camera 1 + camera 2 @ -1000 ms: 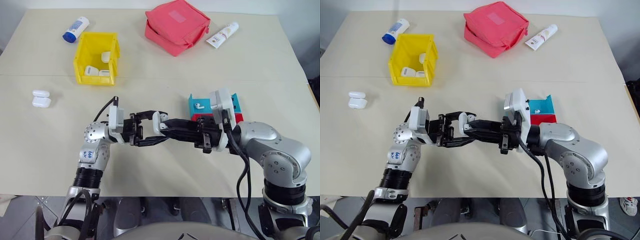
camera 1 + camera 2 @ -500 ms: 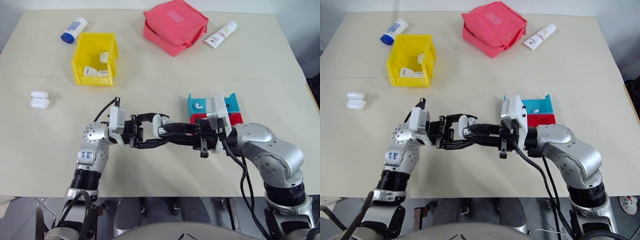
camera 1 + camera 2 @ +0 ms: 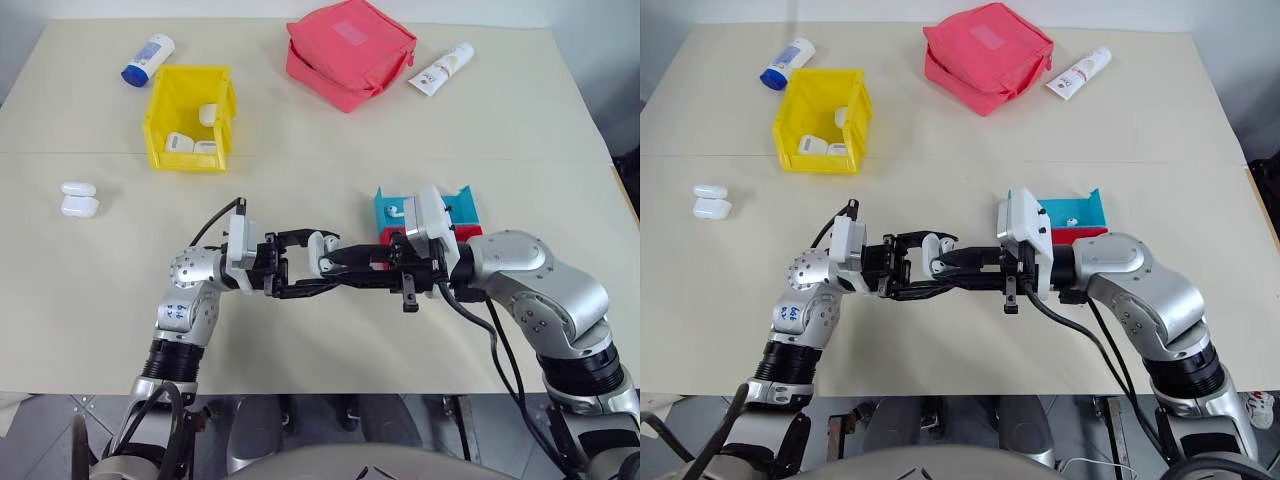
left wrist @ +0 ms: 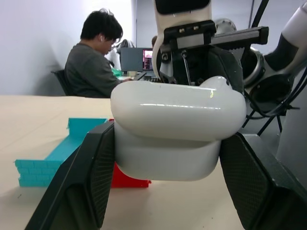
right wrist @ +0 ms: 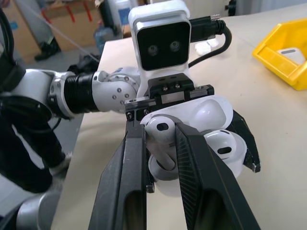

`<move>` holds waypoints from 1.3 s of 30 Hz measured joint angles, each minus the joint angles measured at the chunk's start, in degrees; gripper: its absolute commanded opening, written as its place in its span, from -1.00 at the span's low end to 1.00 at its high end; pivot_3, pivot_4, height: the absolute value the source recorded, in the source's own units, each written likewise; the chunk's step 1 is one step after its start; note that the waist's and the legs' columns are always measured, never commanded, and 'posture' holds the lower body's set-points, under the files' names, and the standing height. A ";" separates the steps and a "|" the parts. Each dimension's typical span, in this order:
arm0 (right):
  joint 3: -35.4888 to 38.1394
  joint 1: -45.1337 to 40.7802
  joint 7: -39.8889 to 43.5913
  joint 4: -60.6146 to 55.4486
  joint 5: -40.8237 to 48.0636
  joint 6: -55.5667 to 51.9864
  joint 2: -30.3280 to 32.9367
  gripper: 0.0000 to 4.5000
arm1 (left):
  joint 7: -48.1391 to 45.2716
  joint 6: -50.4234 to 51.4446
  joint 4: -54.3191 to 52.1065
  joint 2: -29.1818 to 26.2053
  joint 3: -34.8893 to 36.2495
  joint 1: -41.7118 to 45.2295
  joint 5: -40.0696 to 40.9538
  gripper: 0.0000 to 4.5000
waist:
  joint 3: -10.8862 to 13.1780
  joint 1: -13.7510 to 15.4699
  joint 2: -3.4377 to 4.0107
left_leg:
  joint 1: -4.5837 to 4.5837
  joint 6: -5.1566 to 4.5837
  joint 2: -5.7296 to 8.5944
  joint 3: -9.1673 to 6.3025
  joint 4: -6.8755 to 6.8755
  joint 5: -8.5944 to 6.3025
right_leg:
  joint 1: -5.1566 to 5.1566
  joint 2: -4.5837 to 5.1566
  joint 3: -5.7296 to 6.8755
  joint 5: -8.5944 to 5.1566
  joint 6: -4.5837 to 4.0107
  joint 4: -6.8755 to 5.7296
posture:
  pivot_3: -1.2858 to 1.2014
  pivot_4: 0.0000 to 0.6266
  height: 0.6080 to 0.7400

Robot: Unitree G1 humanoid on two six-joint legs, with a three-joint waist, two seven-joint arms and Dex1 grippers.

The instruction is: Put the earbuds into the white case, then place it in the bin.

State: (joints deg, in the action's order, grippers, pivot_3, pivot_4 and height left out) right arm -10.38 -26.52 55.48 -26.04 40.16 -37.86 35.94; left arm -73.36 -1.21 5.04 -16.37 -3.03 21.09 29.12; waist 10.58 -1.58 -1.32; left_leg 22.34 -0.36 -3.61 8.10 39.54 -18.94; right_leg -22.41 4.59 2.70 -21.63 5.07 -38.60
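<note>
Left gripper (image 3: 318,266) clamped tight on the white case (image 4: 176,132), lid flipped up, held in the air above the front middle of the tabletop (image 3: 330,150). Right gripper (image 5: 160,136) nearly closed, fingers (image 5: 132,163) pinching one earbud (image 5: 160,132) by its body, stem end pushed down into the case's open well. A second earbud (image 5: 221,143) looks seated in the other well.

Change over the last second: the right wrist has rolled and the right gripper has come down a bit, so the pinched earbud now lines up with the case mouth; left arm hasn't moved. Judgement: insertion step is nearly done. What remains is letting go of the bud, shutting the lid and carrying the case over.

The yellow bin (image 3: 160,105) sits near the far left corner, well apart from the held case, with three white cases (image 3: 195,140) already in it. A spare open case (image 3: 80,198) lies by the left edge. The teal tray (image 3: 1085,208) with one loose earbud (image 3: 1071,221) and the red tray (image 3: 1080,234) sit just behind the right arm.
</note>
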 measured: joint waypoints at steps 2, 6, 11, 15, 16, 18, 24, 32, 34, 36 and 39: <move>-0.72 -1.07 0.48 0.65 -0.09 -0.15 0.39 -0.78 | 0.00 -0.02 0.11 -0.01 0.04 -0.04 -0.11 0.28 | 0.00 0.00 0.00 | 0.00 0.00 0.00 0.00 0.00 0.00 | 0.00 0.01 0.00 0.00 0.00 0.00 | 0.03 -0.52 1.00; -1.61 -2.35 0.52 0.97 -0.43 -1.04 0.67 -0.78 | -0.08 -0.52 0.25 -0.07 0.24 -0.08 -0.65 0.28 | 0.00 0.10 0.00 | 0.01 0.00 0.01 -0.01 0.02 0.00 | 0.01 0.02 0.01 0.00 0.00 0.00 | 0.03 -0.52 1.00; -2.71 -2.29 0.55 0.91 -0.24 -3.41 2.09 -0.78 | -0.16 -0.79 0.33 -0.07 -0.50 -1.27 -2.43 0.28 | 0.00 0.03 0.00 | 0.00 -0.01 0.02 -0.01 0.02 -0.01 | 0.01 0.04 0.01 0.00 0.00 -0.01 | 0.03 -0.52 1.00; -2.84 -2.13 0.54 0.86 0.32 -5.23 2.47 -0.78 | -0.23 -0.79 0.47 -0.22 -1.08 -1.55 -2.80 0.28 | 0.00 0.02 0.00 | 0.00 -0.01 0.00 -0.02 0.02 0.00 | 0.02 0.03 0.02 0.00 0.00 -0.02 | 0.03 -0.52 1.00; -2.75 -2.11 0.51 0.86 0.60 -5.77 2.47 -0.78 | -0.28 -0.79 0.46 -0.43 -1.28 -1.55 -2.81 0.28 | 0.00 0.02 0.00 | 0.00 -0.01 0.00 -0.02 0.02 0.00 | 0.02 0.03 0.02 0.00 0.00 -0.01 | 0.03 -0.52 1.00; -2.49 -1.88 0.45 0.87 1.11 -6.20 2.47 -0.78 | -0.37 -0.78 0.45 -1.04 -1.56 -1.55 -2.81 0.28 | 0.00 0.04 0.00 | 0.01 -0.01 0.01 -0.02 0.02 0.00 | 0.02 0.04 0.02 0.00 -0.01 -0.01 | 0.03 -0.52 1.00; -1.17 -1.08 0.43 0.64 2.48 -7.16 2.64 -0.78 | -0.57 -0.78 0.26 -1.72 -2.14 -1.52 -2.80 0.28 | 0.00 0.03 0.00 | 0.01 -0.01 0.01 -0.03 0.02 0.00 | 0.02 0.04 0.02 0.00 0.00 -0.01 | 0.03 -0.52 1.00; -0.28 -1.54 0.33 0.44 2.58 -7.07 4.06 -0.78 | -0.66 -0.80 -0.35 -2.19 -1.90 -0.28 -2.16 0.28 | 0.00 0.03 0.00 | 0.01 -0.01 0.01 -0.03 0.02 0.00 | 0.03 0.04 0.02 0.00 -0.01 0.00 | 0.03 -0.52 1.00; -0.28 -1.86 0.33 0.36 2.58 -7.07 4.06 -0.78 | -0.65 -0.82 -0.37 -2.13 -1.75 -0.28 -1.93 0.28 | 0.00 0.03 0.00 | 0.01 -0.01 0.01 -0.03 0.02 0.00 | 0.02 0.03 0.02 0.00 -0.01 0.00 | 0.03 -0.52 1.00; -0.28 -2.33 0.20 0.10 2.59 -7.08 4.05 -0.78 | -0.66 -0.94 -0.50 -2.07 -1.47 -0.27 -1.60 0.28 | 0.00 0.03 0.00 | 0.01 -0.01 0.01 -0.03 0.02 0.00 | 0.02 0.04 0.02 0.00 -0.01 0.00 | 0.03 -0.52 1.00; -0.29 -2.86 -0.06 -0.17 2.57 -7.09 4.04 -0.78 | -0.67 -1.20 -0.53 -2.07 -1.16 -0.03 -1.39 0.28 | 0.00 0.02 0.00 | 0.01 -0.01 0.01 -0.03 0.02 0.00 | 0.02 0.04 0.02 0.00 -0.01 0.00 | 0.03 -0.52 1.00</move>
State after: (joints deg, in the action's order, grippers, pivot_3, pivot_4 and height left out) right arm -10.67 -29.38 55.42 -26.21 42.73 -44.95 39.97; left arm -74.02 -2.41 4.51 -18.43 -4.19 21.06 27.73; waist 10.58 -1.55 -1.32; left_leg 22.34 -0.37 -3.60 8.07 39.56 -18.94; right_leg -22.38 4.62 2.72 -21.63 5.06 -38.60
